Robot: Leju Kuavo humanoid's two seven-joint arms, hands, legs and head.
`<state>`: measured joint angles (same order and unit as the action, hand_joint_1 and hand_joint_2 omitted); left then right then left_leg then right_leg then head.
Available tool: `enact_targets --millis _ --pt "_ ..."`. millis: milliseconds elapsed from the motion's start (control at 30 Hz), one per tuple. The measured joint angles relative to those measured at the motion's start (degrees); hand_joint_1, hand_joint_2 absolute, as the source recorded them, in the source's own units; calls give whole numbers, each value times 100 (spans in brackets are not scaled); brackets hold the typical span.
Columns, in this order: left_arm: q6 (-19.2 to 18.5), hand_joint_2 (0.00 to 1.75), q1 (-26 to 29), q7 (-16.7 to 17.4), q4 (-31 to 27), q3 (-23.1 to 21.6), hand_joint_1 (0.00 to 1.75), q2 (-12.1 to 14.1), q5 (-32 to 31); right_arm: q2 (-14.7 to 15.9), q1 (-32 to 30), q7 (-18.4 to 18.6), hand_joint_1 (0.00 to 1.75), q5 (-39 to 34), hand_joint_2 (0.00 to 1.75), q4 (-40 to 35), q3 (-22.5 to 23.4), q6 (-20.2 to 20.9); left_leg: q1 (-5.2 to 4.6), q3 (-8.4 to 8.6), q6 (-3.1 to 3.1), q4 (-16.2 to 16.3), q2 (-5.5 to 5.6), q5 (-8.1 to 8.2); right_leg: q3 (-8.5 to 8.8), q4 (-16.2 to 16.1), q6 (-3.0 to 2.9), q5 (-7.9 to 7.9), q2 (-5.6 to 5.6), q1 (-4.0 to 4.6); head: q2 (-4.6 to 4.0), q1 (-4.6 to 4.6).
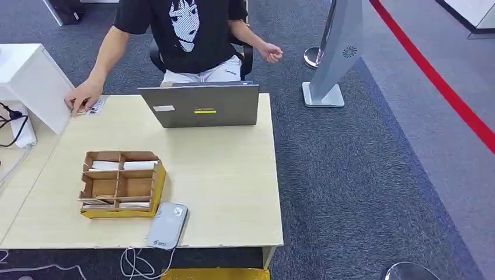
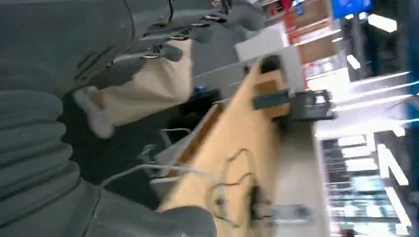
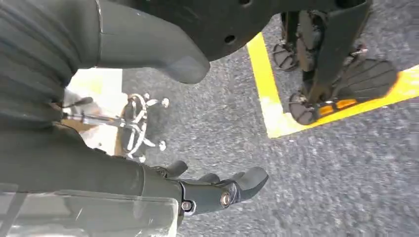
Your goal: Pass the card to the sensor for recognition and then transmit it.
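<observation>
1. A small card (image 1: pixel 93 107) is seen flat at the pale wooden table's (image 1: pixel 227 192) far left corner, under a seated person's hand (image 1: pixel 83 94).
2. The flat grey sensor pad (image 1: pixel 167 225) lies at the near edge, beside a partitioned cardboard box (image 1: pixel 121 184).
3. The right hand (image 3: pixel 212 190) hangs empty over grey carpet (image 1: pixel 362 175), fingers spread; the left hand's (image 2: pixel 148 39) state cannot be told.

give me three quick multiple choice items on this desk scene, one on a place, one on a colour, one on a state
1. Where is the grey sensor pad?
A. at the table's near edge beside the cardboard organizer
B. on top of the laptop
C. on the carpet

2. What colour is the sticker on the laptop lid?
A. red
B. yellow
C. blue

3. How is the laptop?
A. shut flat
B. open, lid's back toward the robot
C. lying upside down

Answers:
1. A: the sensor pad lies next to the organizer by the table edge.
2. B: the laptop lid carries a yellow strip.
3. B: its lid stands upright.
</observation>
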<state>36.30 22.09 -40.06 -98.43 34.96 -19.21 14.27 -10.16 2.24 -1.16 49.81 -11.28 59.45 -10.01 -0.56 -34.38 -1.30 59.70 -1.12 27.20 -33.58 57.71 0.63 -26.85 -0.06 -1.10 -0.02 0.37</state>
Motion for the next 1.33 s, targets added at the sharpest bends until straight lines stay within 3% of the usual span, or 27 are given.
enact_targets --millis 100,233,267,300,333,367,400,433,467,500,567,600,667,733,767,833,967,1000,1033,1067,1200,1333 --pt "-31 175 -189 9 832 346 0 -74 9 0 6 -46 0 9 175 -11 0 0 5 7 6 2 -6 5 3 -1 -3 2 3 3 0 13" --pt "-33 175 -203 9 869 360 0 -74 9 2 6 -46 0 9 175 -11 0 -2 4 7 6 2 -6 5 4 -1 -3 2 3 2 0 11" --pt "-37 175 -277 13 1098 441 0 -83 -46 2 0 -63 0 17 175 -13 0 -4 2 6 5 2 -4 5 4 -1 -3 2 2 1 0 4" --pt "-248 175 -1006 1228 3234 951 0 213 -1495 2 5 -311 0 208 175 -13 -4 108 -27 20 -5 -1 14 -2 2 -5 6 0 -19 -21 0 18" --pt "-1624 175 -1420 3773 5341 683 0 670 -3770 61 18 -500 0 558 175 -9 -107 407 -36 24 -8 -6 4 2 5 -2 3 -3 -12 -24 0 -20" --pt "-2178 175 -1461 4864 5893 340 0 769 -4664 98 23 -528 0 588 175 -9 -155 447 -24 22 -5 -11 -4 3 14 2 0 -1 -7 -22 0 -24" --pt "-2357 175 -1551 5493 6146 233 0 783 -5154 123 10 -538 0 573 175 -11 -162 463 -22 22 -5 -11 -14 3 15 2 0 2 2 -22 0 -24" --pt "-2227 175 -1661 5962 6529 238 0 715 -5424 144 -5 -476 0 575 175 -11 -162 463 -17 20 -8 -6 -14 0 15 -1 3 6 2 -19 0 -20" --pt "-1944 175 -1717 6140 6836 290 0 691 -5310 151 -31 -380 0 599 175 -11 -162 457 -11 19 -8 -3 -15 1 17 -6 2 8 4 -16 0 5" --pt "-1637 175 -1756 6034 6980 308 0 697 -5041 155 -45 -288 0 638 175 -11 -168 437 -12 19 -13 1 -14 4 17 -14 13 15 4 -16 0 29" --pt "-1217 175 -1862 5141 7482 297 0 756 -3930 160 -78 -72 0 702 175 -9 -195 420 -20 16 -19 2 -6 8 16 -15 20 12 0 -20 0 26" --pt "-1215 175 -1888 4514 7638 297 175 822 -3488 160 -80 73 175 732 175 -9 -197 420 -19 16 -20 2 -6 9 17 -15 21 11 0 -19 0 26" --pt "-1353 175 -1968 3703 7885 288 175 855 -3489 160 -77 396 175 756 175 -7 -197 459 -19 16 -20 0 -6 9 17 -15 21 8 0 -19 0 17" --pt "-1677 175 -2012 2998 8075 200 175 916 -3635 160 -90 409 175 752 175 -7 -197 597 -16 17 -20 0 -6 9 17 -15 24 5 0 -17 0 20" --pt "-1725 175 -2032 2773 8149 128 175 949 -3749 160 -103 328 175 730 175 -7 -197 687 -14 17 -20 0 -6 9 19 -15 22 4 0 -17 0 22" --pt "-1744 175 -2065 2651 8282 17 175 999 -3873 160 -110 203 175 697 175 -7 -197 791 -15 18 -20 0 -9 9 19 -15 22 4 1 -17 0 20" --pt "-1777 175 -2078 3030 8440 -51 175 1073 -3834 131 -130 -44 175 673 175 -7 -195 854 -15 19 -19 0 -7 9 19 -15 22 5 1 -16 0 17" --pt "-1790 175 -2071 3207 8468 -51 171 1093 -3814 99 -131 -87 0 675 175 -7 -195 822 -15 19 -19 0 -7 9 19 -14 22 5 1 -16 0 18" --pt "-1834 175 -2070 3428 8498 -51 96 1100 -3799 75 -130 -87 0 695 175 -7 -197 804 -15 18 -19 0 -6 9 19 -14 22 4 0 -16 0 11" --pt "-1869 175 -2074 3647 8518 -51 0 1100 -3779 52 -129 -67 0 715 175 2 -197 807 -14 18 -19 0 -6 9 19 -14 22 3 0 -16 0 13" --pt "-2092 175 -2080 4457 8595 -38 0 1047 -3582 17 -135 99 0 772 175 22 -197 960 -14 16 -19 0 -6 9 19 -14 21 3 0 -16 0 11" --pt "-2212 175 -2103 4603 8614 94 0 988 -3287 17 -141 66 0 774 175 22 -195 1089 -15 17 -20 0 -6 10 17 -15 22 3 0 -17 0 9"
